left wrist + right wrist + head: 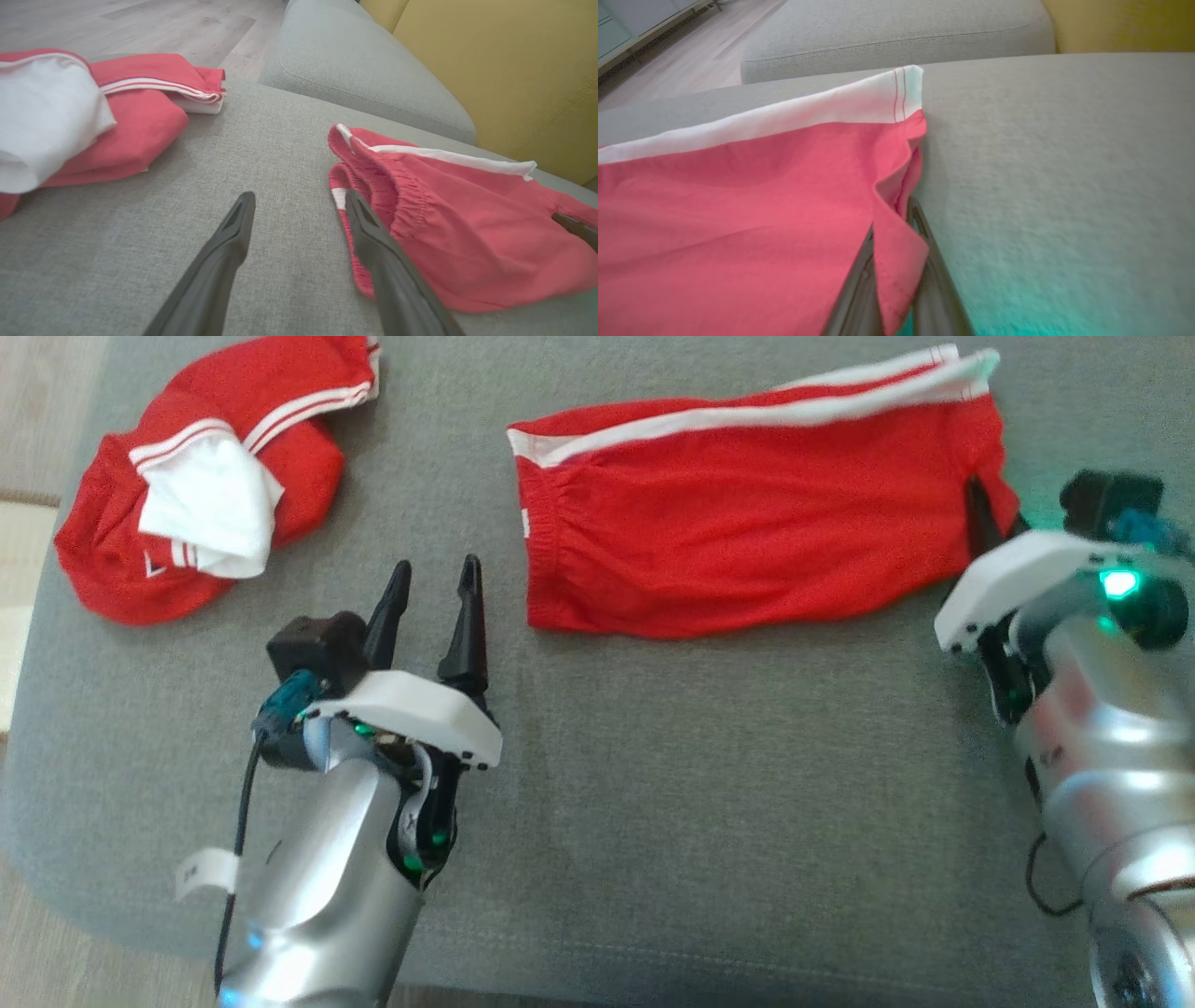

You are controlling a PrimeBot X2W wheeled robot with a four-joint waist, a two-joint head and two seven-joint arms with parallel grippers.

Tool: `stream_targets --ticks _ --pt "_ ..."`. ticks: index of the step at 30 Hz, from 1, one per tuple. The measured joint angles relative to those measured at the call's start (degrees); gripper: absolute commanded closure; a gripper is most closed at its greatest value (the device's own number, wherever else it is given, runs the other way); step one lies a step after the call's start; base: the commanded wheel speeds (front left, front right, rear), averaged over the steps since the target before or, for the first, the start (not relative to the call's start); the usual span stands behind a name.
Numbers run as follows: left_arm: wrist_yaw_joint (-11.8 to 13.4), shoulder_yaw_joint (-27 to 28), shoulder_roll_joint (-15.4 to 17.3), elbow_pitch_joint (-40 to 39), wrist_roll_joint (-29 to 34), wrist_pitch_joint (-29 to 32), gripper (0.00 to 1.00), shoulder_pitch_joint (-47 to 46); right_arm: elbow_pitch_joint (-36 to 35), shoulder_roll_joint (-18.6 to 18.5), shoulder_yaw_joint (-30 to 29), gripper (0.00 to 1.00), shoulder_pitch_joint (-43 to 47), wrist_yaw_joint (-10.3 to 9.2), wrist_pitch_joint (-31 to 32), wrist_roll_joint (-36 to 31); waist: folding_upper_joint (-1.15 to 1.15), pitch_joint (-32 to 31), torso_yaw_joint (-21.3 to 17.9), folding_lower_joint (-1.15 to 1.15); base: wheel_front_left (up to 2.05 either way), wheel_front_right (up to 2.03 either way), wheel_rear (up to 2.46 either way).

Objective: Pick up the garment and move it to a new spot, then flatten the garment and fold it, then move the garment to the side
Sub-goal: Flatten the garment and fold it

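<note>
A corner of the leg hem of the red shorts (747,523) is clamped between the two dark fingers (934,284) of the right gripper (893,228); the jaws are closed on the cloth, and the fingers are seen on either side of it in the right wrist view. The fingers (233,233) of the left gripper (435,581) are spread, with nothing between them; they are poised in the air near the elastic waistband (411,196), without touching it.

The shorts are spread nearly flat, with the waistband toward the left gripper and a white side stripe (747,415) along the far edge. Well apart to the left a second red garment (308,476) is lying crumpled, its white stripes and white lining turned out.

Both are carried by a grey woven cushion (700,784); behind it another grey cushion (355,70) is seen, and then a yellow surface (504,70), of which it cannot be said if it is a wall or a backrest; pale wooden floor (163,23) is seen beyond the cushions.

The second garment is cut off by the top edge of the head view; the right forearm is cut off at the right edge; the cushion near the right fingers is blurred and tinted by a green glow.
</note>
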Motion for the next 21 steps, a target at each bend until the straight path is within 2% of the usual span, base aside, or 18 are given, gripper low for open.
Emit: stream_targets --ticks 6,12,16,21 --pt "-0.01 2.05 0.11 0.42 0.92 0.0 0.0 3.2 -2.07 -0.03 0.01 1.0 4.98 0.0 -1.56 4.94 0.0 -2.94 -2.53 0.0 0.0 0.0 0.0" --pt "-0.13 3.48 0.16 0.64 2.33 0.0 0.0 6.6 -7.86 -1.45 2.09 1.0 9.69 0.0 -2.56 9.07 0.0 -5.33 -5.19 0.0 0.0 0.0 0.0" --pt "-0.66 3.46 0.11 0.79 2.76 0.0 0.0 7.66 -15.32 -2.29 5.55 1.0 10.19 -0.01 -2.82 10.67 0.0 -6.04 -5.76 0.0 0.0 0.0 0.0" --pt "-1.16 3.05 0.14 1.48 2.75 0.0 0.0 8.81 -24.76 -0.67 13.29 1.0 10.23 -0.01 -3.05 12.55 0.0 -6.67 -4.37 0.0 0.0 0.0 0.0"
